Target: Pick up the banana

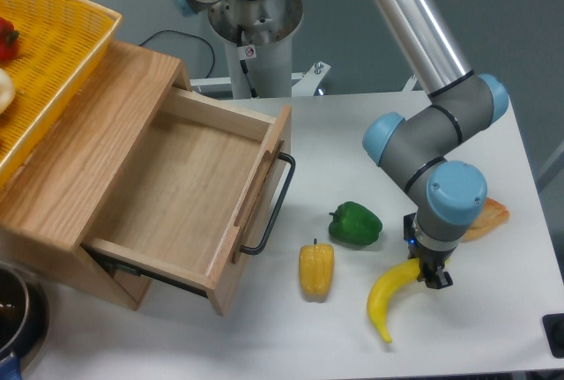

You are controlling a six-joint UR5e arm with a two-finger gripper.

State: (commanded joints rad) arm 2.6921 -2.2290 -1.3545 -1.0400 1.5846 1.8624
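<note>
No readable text; only a small red prohibition-style sticker (249, 52) on the robot base (256, 40), wording illegible.

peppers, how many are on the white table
2. A green pepper lies mid-table, and a yellow pepper sits just in front of it, left of the banana. The arm could hide more.

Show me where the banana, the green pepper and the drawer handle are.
banana (388, 290): fixed camera, middle of its curve.
green pepper (357, 223): fixed camera, its top.
drawer handle (275, 206): fixed camera, middle of the bar.
</note>
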